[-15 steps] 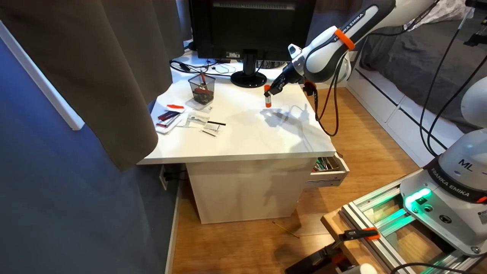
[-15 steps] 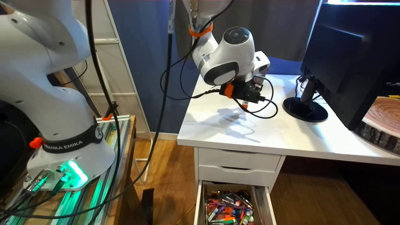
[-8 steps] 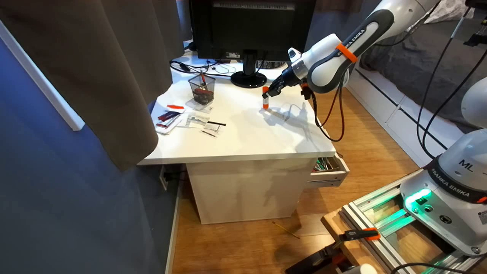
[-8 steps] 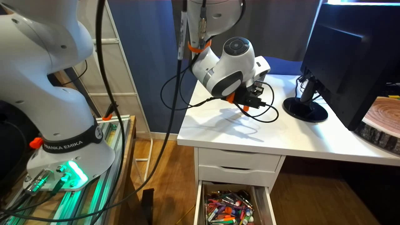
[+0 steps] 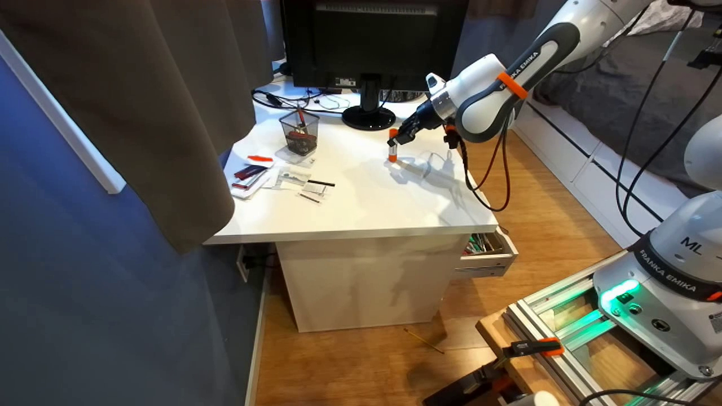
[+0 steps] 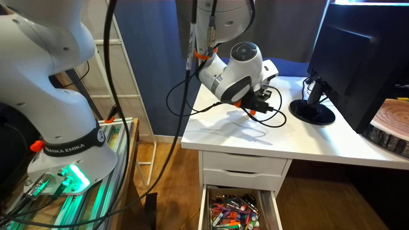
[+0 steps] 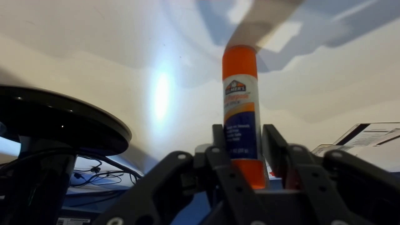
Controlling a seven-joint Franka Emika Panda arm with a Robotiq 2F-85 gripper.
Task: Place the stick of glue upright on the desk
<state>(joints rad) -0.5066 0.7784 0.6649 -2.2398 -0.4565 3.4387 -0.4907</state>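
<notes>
Blue wall (image 5: 113, 270) and brown curtain (image 5: 130, 84): left of the frame in an exterior view, alongside the desk (image 5: 361, 208), which was white and filled the centre. Monitor (image 5: 372, 51), black: upper middle, on a round stand (image 5: 369, 117). Wire-mesh pen holder (image 5: 299, 142), single: left of the stand, something red inside. Papers (image 5: 293, 177), several: below the pen holder, toward the left edge of the desk. Drawer (image 6: 272, 207), white, pulled out: bottom centre in an exterior view, heaped with pens and markers that I could not count.

Stick of glue (image 7: 240, 106), single: orange at both ends, label in white, orange and dark blue, brand name legible in the wrist view as Elmer's. I had it upright at the right half of the desk, its shadow (image 7: 262, 25) running from the lower end. That end appeared to meet the desk; whether it bore weight, I could not tell. Gripper (image 7: 243, 132), black: I had its fingers (image 7: 273, 137) close against both sides of the stick, pinching it at the dark blue part of the label. Arm (image 5: 479, 121), white with an orange band: slanting in from the upper right; in an exterior view it hid most of the stick, an orange end (image 6: 252, 113) showing near the centre.
</notes>
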